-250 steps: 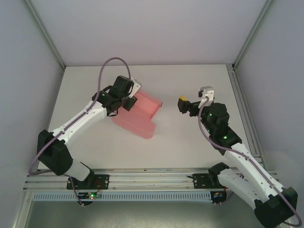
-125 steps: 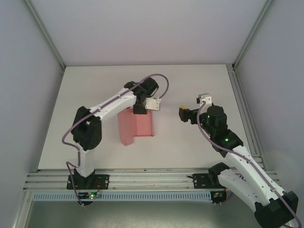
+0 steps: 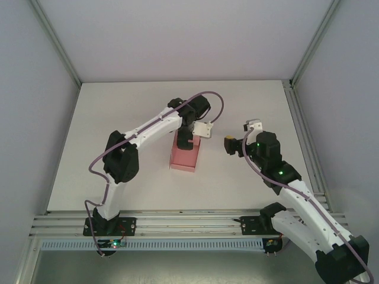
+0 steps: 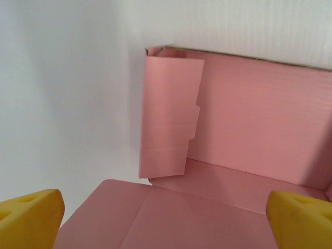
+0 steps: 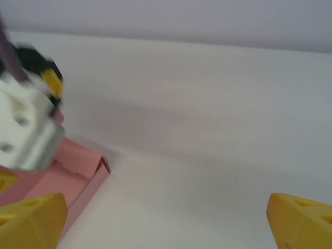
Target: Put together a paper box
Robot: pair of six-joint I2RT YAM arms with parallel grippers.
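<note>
Pink paper box (image 3: 184,158) under left fingers (image 4: 28,218), right fingers (image 5: 298,220) apart

Matt, faintly ribbed pink paper box (image 4: 259,119)

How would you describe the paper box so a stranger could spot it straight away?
Look at the middle of the white table, just beneath the left hand. The paper box lies there, the one pink thing on it.
</note>
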